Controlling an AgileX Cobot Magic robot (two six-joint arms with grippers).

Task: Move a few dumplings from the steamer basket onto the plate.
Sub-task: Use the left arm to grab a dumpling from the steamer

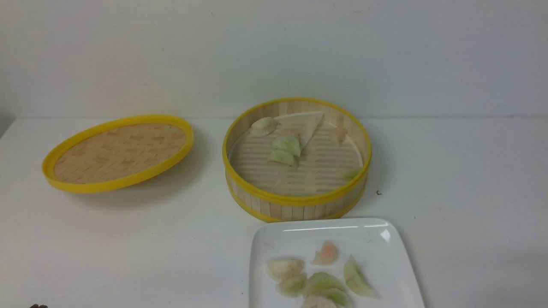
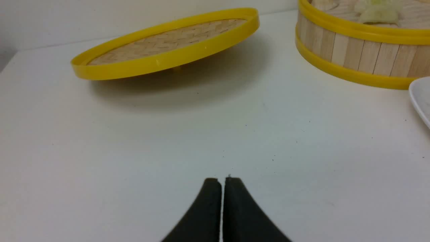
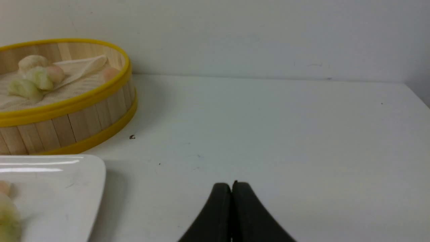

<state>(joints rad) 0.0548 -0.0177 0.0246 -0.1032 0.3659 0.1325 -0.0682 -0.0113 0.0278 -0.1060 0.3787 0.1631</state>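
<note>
The steamer basket [image 1: 295, 201] stands mid-table with several dumplings [image 1: 286, 145] on its slatted floor, plus a folded paper liner [image 1: 306, 122]. In front of it the white plate [image 1: 376, 239] holds several more dumplings [image 1: 321, 282], pale green, whitish and pink. My left gripper [image 2: 221, 179] is shut and empty, low over bare table near the lid, with the steamer basket [image 2: 352, 50] and the plate's edge [image 2: 421, 101] off to one side. My right gripper [image 3: 231, 185] is shut and empty over bare table beside the plate [image 3: 67, 178] and the steamer basket [image 3: 67, 121]. Neither gripper shows clearly in the front view.
The flat yellow-rimmed woven lid [image 1: 117, 152] lies tilted at the left of the table, also seen as the lid [image 2: 168, 47] ahead of my left gripper. A wall closes off the table's far edge. A small dark speck [image 1: 378, 193] lies right of the basket.
</note>
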